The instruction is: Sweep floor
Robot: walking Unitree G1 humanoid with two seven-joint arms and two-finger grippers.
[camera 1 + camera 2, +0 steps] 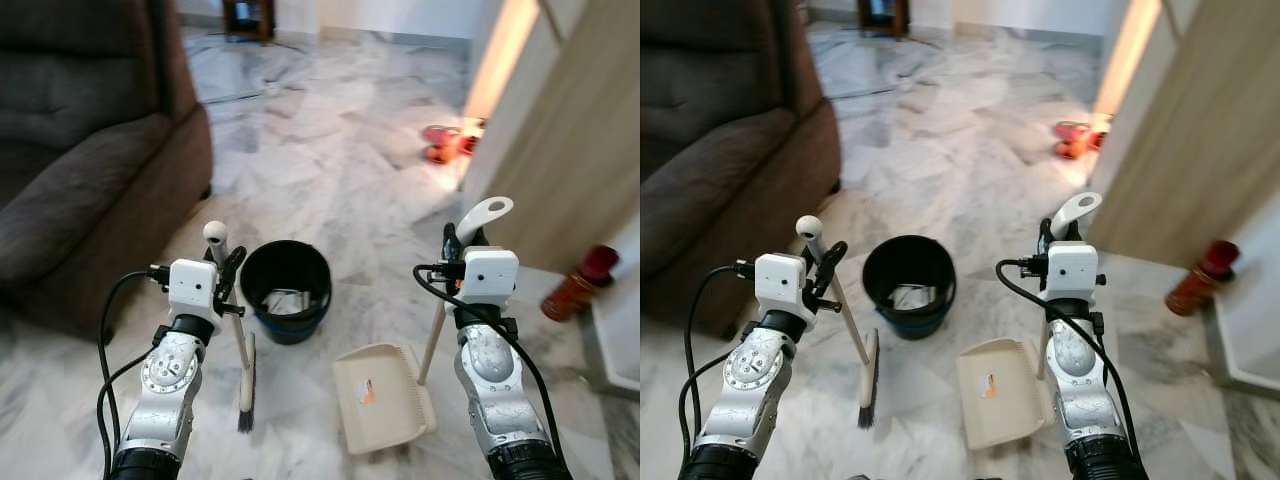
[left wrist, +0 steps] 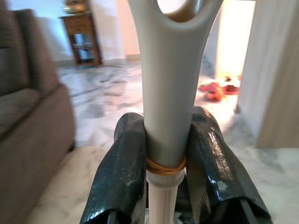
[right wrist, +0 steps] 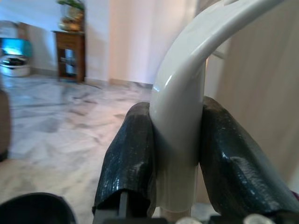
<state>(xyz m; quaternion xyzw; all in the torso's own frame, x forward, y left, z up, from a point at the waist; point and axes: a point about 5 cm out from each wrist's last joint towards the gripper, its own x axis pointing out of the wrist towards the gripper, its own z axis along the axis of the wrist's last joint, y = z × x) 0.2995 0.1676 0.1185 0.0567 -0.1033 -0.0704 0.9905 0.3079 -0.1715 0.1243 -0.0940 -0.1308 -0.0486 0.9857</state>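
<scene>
your broom [image 1: 241,350] stood nearly upright on the marble floor [image 1: 340,160], its dark bristle head down on the tiles just left of the dustpan and its rounded grey handle top up beside your left wrist. your left gripper [image 1: 228,278] was clamped on the upper part of that handle; in the left wrist view both black fingers [image 2: 122,172] pressed against the grey grip just above an orange band. your dustpan [image 1: 380,396] lay flat on the floor to the right of the broom head, cream coloured with a small label on its tray, and its pale stick rose to a curved white handle [image 1: 484,216]. your right gripper [image 1: 462,244] was closed around that handle, the fingers [image 3: 131,158] squeezing it from both sides in the right wrist view. a black bucket [image 1: 287,290] sat just beyond, between your two arms, with something pale inside. a dark brown sofa [image 1: 80,150] filled the left side, a wooden door [image 1: 570,130] the right, with a red bottle [image 1: 578,282] near its foot. red slippers [image 1: 445,142] lay further off in the doorway light.
</scene>
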